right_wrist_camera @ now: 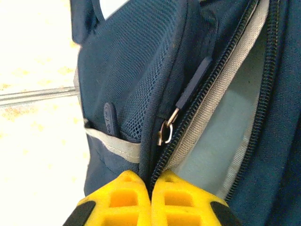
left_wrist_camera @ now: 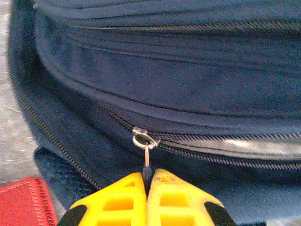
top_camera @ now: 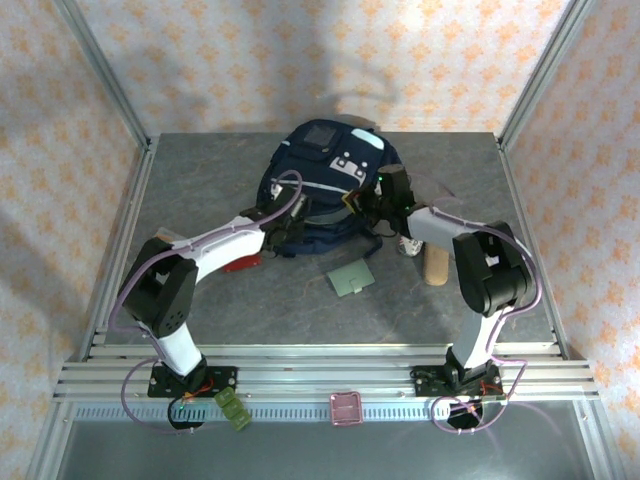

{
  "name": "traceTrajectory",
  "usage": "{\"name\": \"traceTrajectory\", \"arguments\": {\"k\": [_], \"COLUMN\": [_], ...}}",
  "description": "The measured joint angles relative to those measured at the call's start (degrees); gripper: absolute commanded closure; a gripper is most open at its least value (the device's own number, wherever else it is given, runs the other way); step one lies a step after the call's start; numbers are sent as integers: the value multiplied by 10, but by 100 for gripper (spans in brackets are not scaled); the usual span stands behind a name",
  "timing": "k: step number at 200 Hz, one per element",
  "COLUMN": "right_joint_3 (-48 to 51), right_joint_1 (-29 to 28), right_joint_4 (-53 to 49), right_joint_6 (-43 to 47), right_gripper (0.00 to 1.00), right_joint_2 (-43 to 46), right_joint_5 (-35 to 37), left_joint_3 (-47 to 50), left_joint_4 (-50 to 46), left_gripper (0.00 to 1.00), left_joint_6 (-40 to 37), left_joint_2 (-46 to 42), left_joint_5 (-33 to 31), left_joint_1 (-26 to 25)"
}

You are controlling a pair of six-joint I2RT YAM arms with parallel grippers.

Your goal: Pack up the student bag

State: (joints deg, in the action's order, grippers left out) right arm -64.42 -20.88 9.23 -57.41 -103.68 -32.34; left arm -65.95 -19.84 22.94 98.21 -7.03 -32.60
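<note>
Left wrist view showed the left tool pinched tight on the silver zipper pull of the navy-blue fabric backpack, zipper running off rightward; right wrist view showed the right tool at its seam.

Bag is seated upper centre of table. Card is laid just below it, pouch at its lower left, roll to its lower right. Zip pull is pinched in left gripper.

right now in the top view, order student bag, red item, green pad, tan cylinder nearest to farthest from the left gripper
1. student bag, gripped by left gripper
2. red item, left side
3. green pad, centre
4. tan cylinder, right
</note>
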Motion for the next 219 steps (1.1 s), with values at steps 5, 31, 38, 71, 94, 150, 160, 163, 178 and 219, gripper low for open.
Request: {"name": "traceTrajectory", "arguments": {"k": [5,31,38,71,94,150,160,163,178,219], "right_joint_3": [-4,-8,-2,75,96,68,67,67,67,75], "right_joint_1": [3,16,17,-10,-43,-48,-49,-49,-48,-47], "right_joint_4": [-5,3,18,93,125,158,157,158,157,165], "right_joint_6": [3,9,8,-19,-35,-56,-56,-56,-56,-54], "right_gripper": [98,64,61,57,63,100,100,100,100,100], "right_joint_2": [0,0,0,18,14,-23,-23,-23,-23,-22], "right_joint_5": [2,26,33,50,49,38,38,38,38,38], "left_joint_3": [0,-6,-11,-25,-25,-25,-22,-21,-11,16], "left_joint_4": [2,16,17,17,17,17,16,16,17,20], "left_gripper": [100,100,100,100,100,100,100,100,100,100], "left_joint_6": [3,22,25,31,32,32,32,32,36,45], "left_joint_2": [0,1,2,17,24,24,24,24,24,20], "left_joint_5": [3,26,33,52,53,22,18,16,14,2], "left_joint_1": [-7,-35,-39,-45,-45,-38,-32,-29,-8,97]}}
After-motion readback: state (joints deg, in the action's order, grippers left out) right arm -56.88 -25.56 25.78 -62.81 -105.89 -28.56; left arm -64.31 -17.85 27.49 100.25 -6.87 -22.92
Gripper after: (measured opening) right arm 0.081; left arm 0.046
